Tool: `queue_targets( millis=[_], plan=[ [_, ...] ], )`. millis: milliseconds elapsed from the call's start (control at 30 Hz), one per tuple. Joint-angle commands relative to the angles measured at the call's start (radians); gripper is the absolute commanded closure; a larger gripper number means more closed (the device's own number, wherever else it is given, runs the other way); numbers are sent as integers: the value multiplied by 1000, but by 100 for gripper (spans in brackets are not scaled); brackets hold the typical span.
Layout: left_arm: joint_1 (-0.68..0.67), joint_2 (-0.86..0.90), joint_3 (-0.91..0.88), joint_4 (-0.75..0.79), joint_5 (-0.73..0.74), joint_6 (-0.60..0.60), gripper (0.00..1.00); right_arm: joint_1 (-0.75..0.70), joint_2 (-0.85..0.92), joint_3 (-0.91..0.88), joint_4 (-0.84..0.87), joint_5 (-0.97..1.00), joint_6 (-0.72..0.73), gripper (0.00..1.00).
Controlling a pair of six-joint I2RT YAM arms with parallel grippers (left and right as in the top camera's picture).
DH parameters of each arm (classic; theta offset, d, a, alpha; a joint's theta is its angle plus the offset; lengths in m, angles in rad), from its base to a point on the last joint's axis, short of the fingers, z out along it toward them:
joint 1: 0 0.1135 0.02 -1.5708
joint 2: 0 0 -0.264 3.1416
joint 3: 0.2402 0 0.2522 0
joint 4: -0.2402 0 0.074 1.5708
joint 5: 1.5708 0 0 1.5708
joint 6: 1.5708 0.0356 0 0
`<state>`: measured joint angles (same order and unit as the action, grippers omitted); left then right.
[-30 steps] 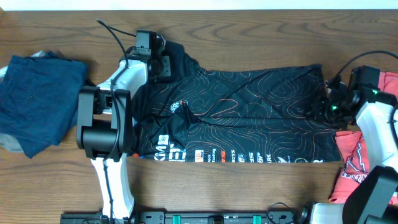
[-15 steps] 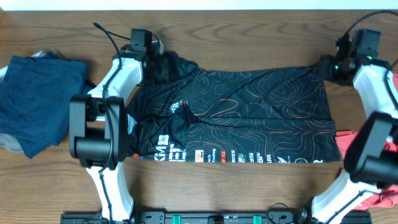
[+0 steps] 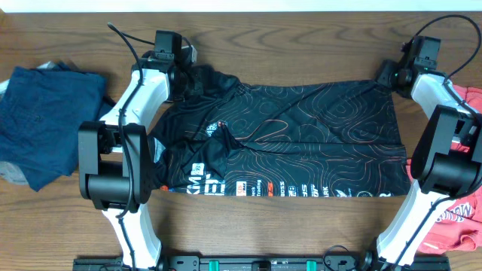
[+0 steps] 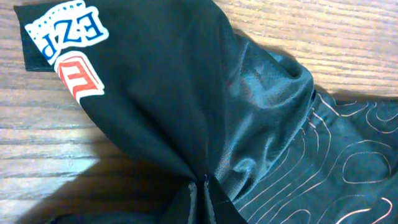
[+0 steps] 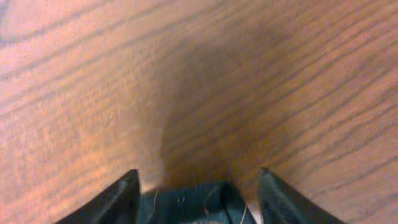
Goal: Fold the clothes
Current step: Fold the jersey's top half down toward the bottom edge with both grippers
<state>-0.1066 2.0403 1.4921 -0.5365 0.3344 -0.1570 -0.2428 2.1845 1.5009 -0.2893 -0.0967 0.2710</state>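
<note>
Clamps left gripper (image 4: 203,190) on shirt (image 3: 301,135) fabric bunched at its tips; holds right gripper (image 5: 198,186) wide, hem (image 5: 186,202) barely between the fingers (image 5: 124,194). Risks closing short and missing the hem, skewing the fold.

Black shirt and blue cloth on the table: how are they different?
The black shirt has thin orange wavy lines and logos; the blue cloth is plain. The black shirt lies spread wide across the middle; the blue cloth sits in a smaller pile at the left edge. The left gripper pinches a corner of the black shirt; no gripper touches the blue cloth. Both are dark and lie on the wooden table.
</note>
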Motion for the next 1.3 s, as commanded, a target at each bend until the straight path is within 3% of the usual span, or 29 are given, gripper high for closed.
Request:
queue_targets(
  millis=[0,100,133,200,233,367,467,533,667,800,1000,1267],
  plan=[
    [2,-5,8,-10,6,-1,94,17,21,21,10,18,29,58],
    [2,-5,8,-9,6,-1,94,21,21,20,5,18,32,98],
    [2,-5,8,-9,6,-1,94,22,21,20,2,18,32,99],
    [2,-5,8,-10,6,-1,94,23,21,20,-9,18,32,97],
    [2,-5,8,-10,6,-1,94,21,21,20,-17,19,31,86],
    [2,-5,8,-10,6,-1,94,8,21,20,-37,18,28,65],
    [2,-5,8,-10,6,-1,94,6,21,20,-37,18,28,58],
    [2,-5,8,-10,6,-1,94,8,21,20,-37,19,28,63],
    [2,-5,8,-10,6,-1,94,8,21,20,-54,19,28,86],
    [2,-5,8,-13,6,-1,94,8,21,20,-77,37,27,99],
    [11,-16,8,-29,6,0,94,2,8,24,-143,45,28,99],
    [43,-111,8,-158,6,0,94,-7,-183,24,-266,37,27,99]
  ],
)
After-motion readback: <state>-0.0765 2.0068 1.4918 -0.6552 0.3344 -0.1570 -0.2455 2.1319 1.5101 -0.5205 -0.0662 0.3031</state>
